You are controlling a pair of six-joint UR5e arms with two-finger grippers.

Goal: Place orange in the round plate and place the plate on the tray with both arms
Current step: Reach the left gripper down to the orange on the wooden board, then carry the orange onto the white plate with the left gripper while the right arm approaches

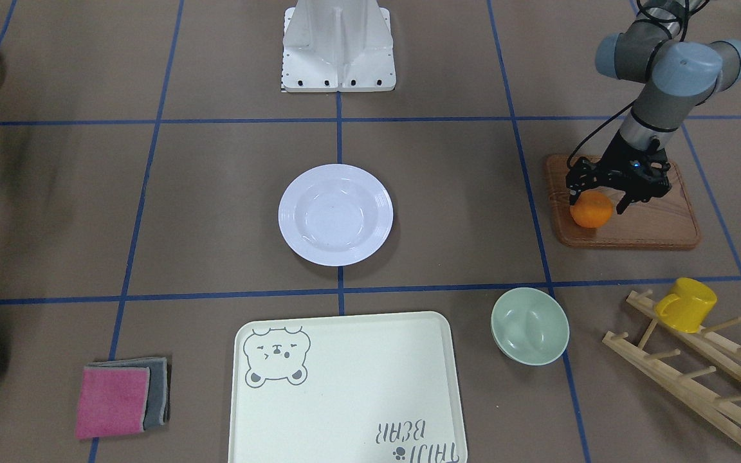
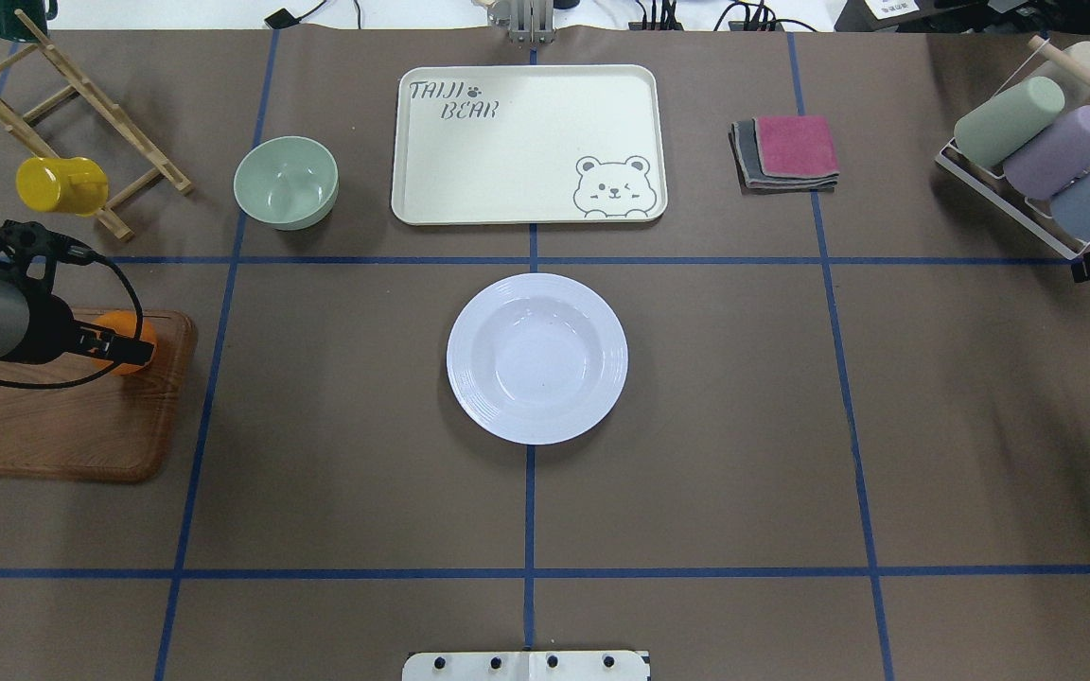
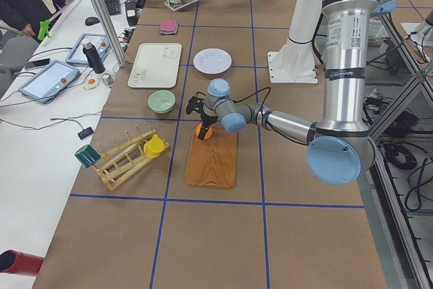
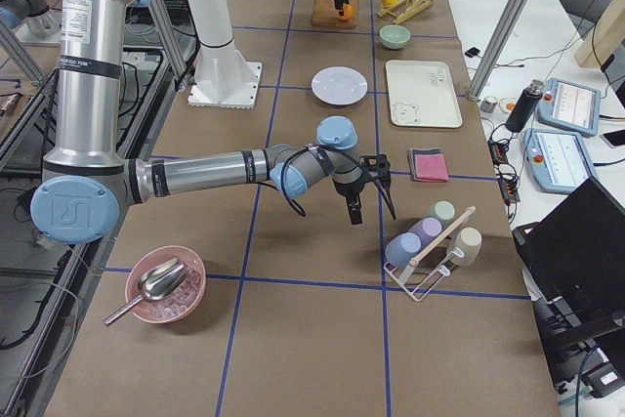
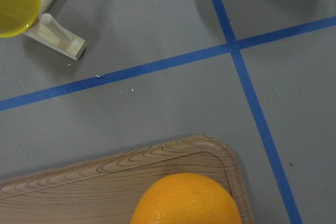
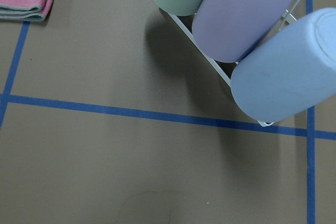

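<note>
- orange (image 1: 592,209) — bright orange, on a brown wood-grain board (image 1: 657,226).
- round plate (image 1: 335,214): glossy white, ridged rim.
- tray (image 1: 357,386): cream, with grey bear face and grey lettering.
- bowl (image 1: 529,325): pale green.
- mug (image 1: 687,304): yellow; rack (image 1: 679,391): pale wood.
- cloths (image 1: 113,402): pink over grey.
- cups (image 2: 1061,151): sage green, lilac, light blue.
- table (image 1: 216,212) — brown, gridded with blue tape.

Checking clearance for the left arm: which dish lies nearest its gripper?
The pale-green bowl beside the tray; the white round plate sits farther from the left gripper, which straddles the orange on the wooden board.
</note>
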